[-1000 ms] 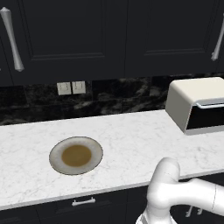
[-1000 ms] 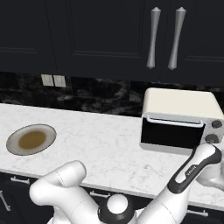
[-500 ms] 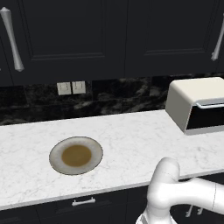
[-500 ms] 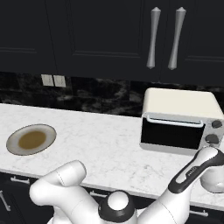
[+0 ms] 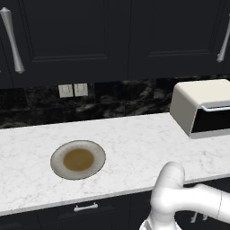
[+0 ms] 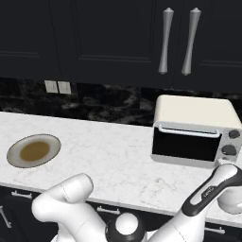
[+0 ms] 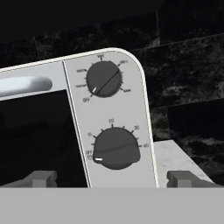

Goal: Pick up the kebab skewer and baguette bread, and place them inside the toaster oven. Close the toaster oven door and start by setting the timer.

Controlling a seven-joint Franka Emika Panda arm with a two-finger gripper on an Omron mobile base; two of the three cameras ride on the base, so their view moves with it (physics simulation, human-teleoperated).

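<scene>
Gripper [image 7: 111,178]: fingers spread wide, holding nothing. Timer knob [image 7: 116,148] lay straight ahead, just above the midpoint between the fingertips, pointer at off. Toaster oven door [image 6: 186,143] stood shut, left of the gripper.

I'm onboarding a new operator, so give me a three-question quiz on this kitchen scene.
1. True or false: the toaster oven door is shut.
2. In the hand view, where does the lower knob point: A) off, B) 20, C) 40?
3. What lies on the plate?

Key: 1. True. 2. A, its white mark sits at the off end of the scale. 3. No food; just its brown centre. The gripper faces the knobs with fingers spread.
</scene>
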